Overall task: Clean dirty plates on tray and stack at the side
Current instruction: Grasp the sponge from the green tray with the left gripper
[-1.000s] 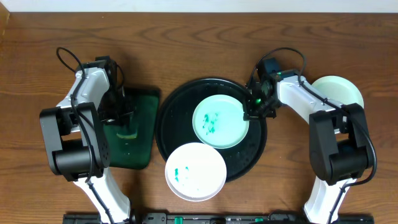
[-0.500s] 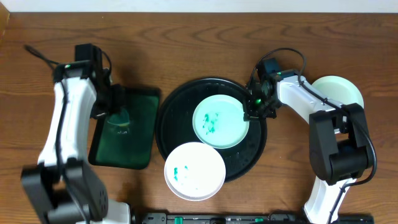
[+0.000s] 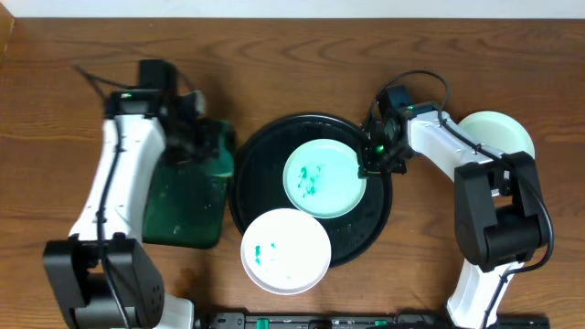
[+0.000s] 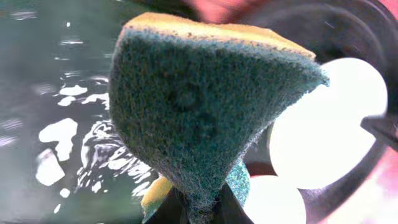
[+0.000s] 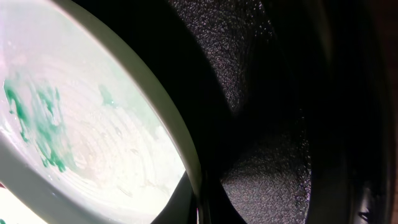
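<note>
1. Change: left gripper (image 3: 201, 142) is moving off the green tray (image 3: 183, 215), where it was hanging a second ago, and is now reaching the black tray's (image 3: 260, 151) left rim. The right arm is not moving at all.
2. Meaning: the sponge (image 4: 205, 106) is probably coming in for scrubbing, so cleaning of the first plate on the tray is about to begin. No smear is looking wiped yet.
3. Fingers: the left pair is pinching the sponge by its lower corner. The right gripper (image 3: 370, 164) is clamping the right rim of the smeared plate (image 3: 322, 178), steadying it.
4. Task things: the smeared plate is lying near the tray's back. The speckled plate (image 3: 286, 251) is overhanging the tray's front rim. The plain plate (image 3: 498, 135) is waiting by the table's (image 3: 292, 55) right edge, apparently starting the stack.
5. Left wrist only: the sponge is showing a green scouring face and a yellow back, with wet glare on the green tray under it. Overhead, the arm is hiding most of this.
6. Right wrist only: the smeared plate's rim is running straight in between the fingertips, with teal streaks on its floor. Overhead, this grip is appearing only as contact.
</note>
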Controlling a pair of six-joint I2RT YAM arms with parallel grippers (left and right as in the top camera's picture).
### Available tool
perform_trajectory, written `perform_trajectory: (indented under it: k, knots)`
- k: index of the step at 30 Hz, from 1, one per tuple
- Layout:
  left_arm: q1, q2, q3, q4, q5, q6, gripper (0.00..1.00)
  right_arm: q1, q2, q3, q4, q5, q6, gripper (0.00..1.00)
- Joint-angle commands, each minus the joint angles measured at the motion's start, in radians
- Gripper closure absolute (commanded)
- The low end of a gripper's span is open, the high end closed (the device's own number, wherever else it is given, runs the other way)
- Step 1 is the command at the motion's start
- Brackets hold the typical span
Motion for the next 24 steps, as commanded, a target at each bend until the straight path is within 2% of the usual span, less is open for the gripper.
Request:
perform_trajectory:
  k: [1, 14, 24]
  knots:
    - [-0.075, 0.026, 0.010, 0.025, 0.051, -0.018, 0.93, 0.010, 0.063, -0.032, -0.016, 0.046, -0.008, 0.99]
    - [-0.328, 0.275, 0.010, 0.201, 0.198, -0.074, 0.93, 0.010, 0.063, -0.032, -0.020, 0.042, -0.008, 0.99]
    - [-0.458, 0.401, 0.010, 0.294, 0.225, -0.140, 0.93, 0.010, 0.063, -0.032, -0.020, 0.042, -0.007, 0.99]
